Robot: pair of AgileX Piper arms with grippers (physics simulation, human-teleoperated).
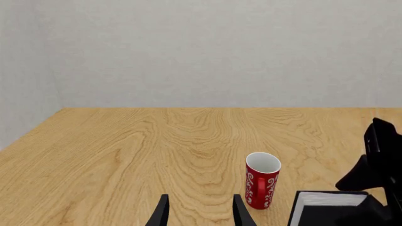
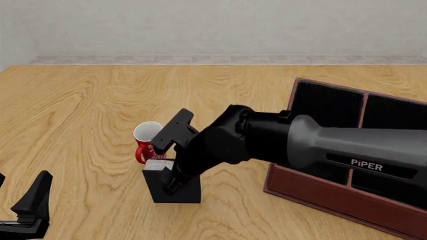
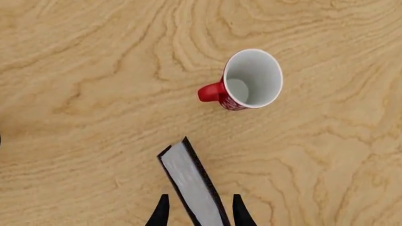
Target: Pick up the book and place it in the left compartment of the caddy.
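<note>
The black book (image 2: 157,189) stands upright on the table, its white page edge (image 3: 190,182) facing up, just in front of the red mug. My right gripper (image 3: 200,214) reaches down over it, open, with one finger on each side of the book's top; I see no contact. Low at the near left of the table, my left gripper (image 1: 200,214) is open and empty, and the book (image 1: 326,209) lies to its right. The reddish-brown caddy (image 2: 320,192) stands at the right, and its black-lined left compartment (image 2: 327,106) is partly hidden by the right arm.
The red mug (image 2: 145,136) with a white inside stands upright close behind the book, handle toward the left; it shows as the mug (image 3: 248,80) and the mug (image 1: 262,179) too. The right arm (image 2: 320,142) stretches across in front of the caddy.
</note>
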